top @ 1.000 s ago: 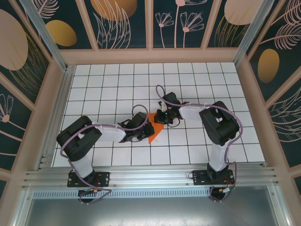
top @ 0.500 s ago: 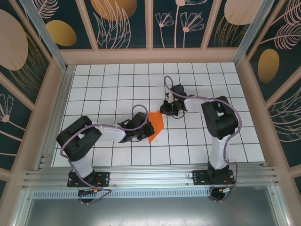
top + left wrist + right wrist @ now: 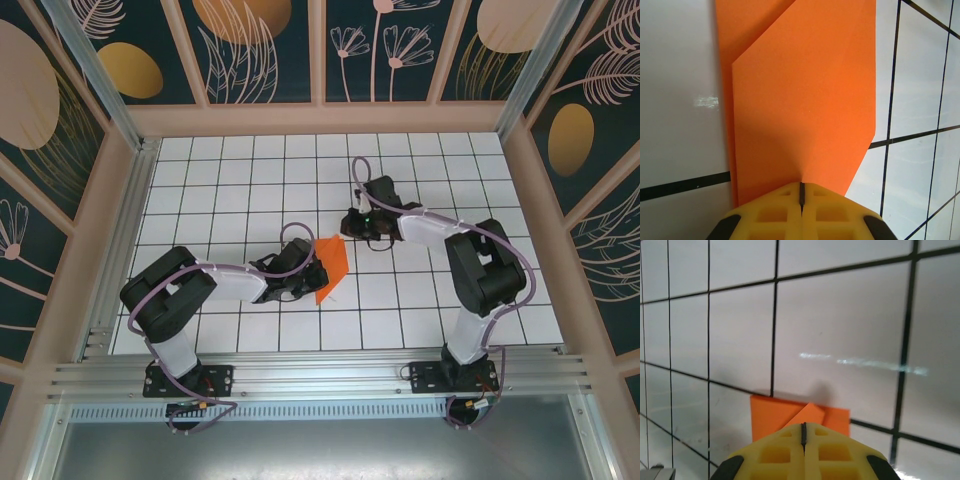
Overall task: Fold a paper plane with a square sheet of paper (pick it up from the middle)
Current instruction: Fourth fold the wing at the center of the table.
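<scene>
At the top view's centre, our left pincer (image 3: 801, 192) pinches the square sheet of paper (image 3: 331, 268), creased into layers. The right pincer (image 3: 352, 228), pressed together, grips nothing. We judge most folds remain.

White-and-black arms (image 3: 230, 283) trail looping purple cables (image 3: 284, 232) (jaws are yellow, grid-moulded).

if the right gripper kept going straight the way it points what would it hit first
Most likely the orange paper, just past the tips of the shut right gripper; beyond it lies tiled table. The gap between them is hard to judge.
</scene>
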Robot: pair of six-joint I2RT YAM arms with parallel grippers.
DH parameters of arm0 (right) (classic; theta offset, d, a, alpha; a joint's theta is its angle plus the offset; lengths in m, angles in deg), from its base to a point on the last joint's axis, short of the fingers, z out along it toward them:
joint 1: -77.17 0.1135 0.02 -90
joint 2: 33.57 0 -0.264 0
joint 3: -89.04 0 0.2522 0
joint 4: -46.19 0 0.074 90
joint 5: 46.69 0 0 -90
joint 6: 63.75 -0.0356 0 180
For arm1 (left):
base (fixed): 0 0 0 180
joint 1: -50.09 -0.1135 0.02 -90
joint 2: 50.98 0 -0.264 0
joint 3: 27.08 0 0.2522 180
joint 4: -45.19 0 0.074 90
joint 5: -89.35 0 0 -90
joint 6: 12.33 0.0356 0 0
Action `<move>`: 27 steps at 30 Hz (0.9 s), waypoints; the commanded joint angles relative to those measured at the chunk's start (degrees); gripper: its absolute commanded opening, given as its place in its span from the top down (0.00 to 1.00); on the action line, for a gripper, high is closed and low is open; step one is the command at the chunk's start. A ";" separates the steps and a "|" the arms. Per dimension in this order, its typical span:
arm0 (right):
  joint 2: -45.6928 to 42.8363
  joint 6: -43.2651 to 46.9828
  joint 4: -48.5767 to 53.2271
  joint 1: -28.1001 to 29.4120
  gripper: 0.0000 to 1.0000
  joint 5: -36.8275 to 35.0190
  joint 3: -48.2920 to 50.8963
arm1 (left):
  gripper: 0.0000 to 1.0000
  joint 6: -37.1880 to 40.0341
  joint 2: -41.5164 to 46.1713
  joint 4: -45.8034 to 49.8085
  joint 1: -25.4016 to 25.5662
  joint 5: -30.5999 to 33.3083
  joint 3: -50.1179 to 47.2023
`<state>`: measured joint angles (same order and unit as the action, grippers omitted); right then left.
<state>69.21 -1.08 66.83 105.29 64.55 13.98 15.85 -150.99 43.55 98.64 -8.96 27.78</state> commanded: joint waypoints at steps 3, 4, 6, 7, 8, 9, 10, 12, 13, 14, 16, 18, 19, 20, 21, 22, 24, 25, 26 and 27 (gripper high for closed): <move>3.43 -1.66 -1.06 2.91 0.97 1.68 0.84 | 1.00 0.30 -2.68 9.69 0.65 -1.09 -1.90; 4.38 -1.75 -1.36 2.91 0.97 1.80 0.45 | 1.00 0.30 -2.73 9.71 0.66 -1.14 -1.89; 6.05 -1.72 -1.68 2.91 0.97 1.62 -0.53 | 1.00 0.30 -2.80 9.62 0.66 -1.25 -1.81; 7.00 -1.59 -1.59 2.91 0.97 1.40 -1.10 | 1.00 0.29 -2.80 9.62 0.63 -1.26 -1.81; 7.86 -1.50 -1.51 2.91 0.98 1.31 -1.72 | 1.00 0.30 -2.70 9.60 0.64 -1.26 -1.81; 8.68 -1.38 -1.51 2.91 0.98 1.14 -2.16 | 1.00 0.32 -2.72 9.53 0.62 -1.43 -1.81; 9.47 -1.25 -1.50 2.91 0.98 0.94 -2.67 | 1.00 0.30 -2.73 9.47 0.63 -1.44 -1.91; 10.62 -1.14 -1.64 2.31 0.98 0.70 -3.34 | 1.00 0.37 -2.61 9.39 0.66 -1.59 -2.15; 10.98 -1.27 -1.97 1.83 0.98 0.42 -3.45 | 1.00 0.30 -2.56 9.34 0.66 -1.57 -2.30; 11.36 -1.48 -2.15 1.38 0.98 0.30 -3.63 | 1.00 0.30 -2.56 9.27 0.66 -1.66 -2.49; 11.75 -1.89 -2.43 0.49 0.98 0.11 -3.98 | 1.00 0.30 -2.47 9.18 0.74 -1.82 -2.84; 11.76 -2.03 -2.24 -0.08 0.98 -0.70 -4.50 | 1.00 0.21 -2.42 9.09 0.74 -1.88 -3.09; 11.67 -2.02 -2.14 -0.31 0.98 -1.11 -4.85 | 1.00 0.16 -2.47 9.07 0.80 -1.88 -3.13; 11.52 -2.02 -1.89 -0.42 0.98 -1.69 -5.18 | 1.00 0.21 -2.47 9.07 0.82 -1.88 -3.22; 11.50 -1.94 -1.59 -0.48 0.98 -2.31 -5.53 | 1.00 0.21 -2.46 9.09 0.84 -1.88 -3.25; 11.56 -1.89 -1.32 -0.56 0.98 -2.87 -5.96 | 1.00 0.20 -2.44 9.07 0.83 -1.87 -3.22; 11.95 -1.94 -0.49 -0.76 0.98 -4.31 -6.88 | 1.00 0.19 -2.39 9.16 0.84 -1.88 -3.18; 12.15 -2.02 -0.03 -0.85 0.98 -5.05 -7.47 | 1.00 0.19 -2.31 9.16 0.84 -1.88 -3.14; 12.40 -2.11 0.48 -0.88 0.98 -5.93 -8.00 | 1.00 0.21 -2.26 9.22 0.84 -1.88 -3.12; 12.54 -2.18 0.77 -1.04 0.98 -6.54 -8.37 | 1.00 0.19 -2.19 9.16 0.92 -1.82 -3.05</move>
<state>80.23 -2.79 66.45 105.69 63.67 7.73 15.85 -150.99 43.00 98.64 -9.16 27.50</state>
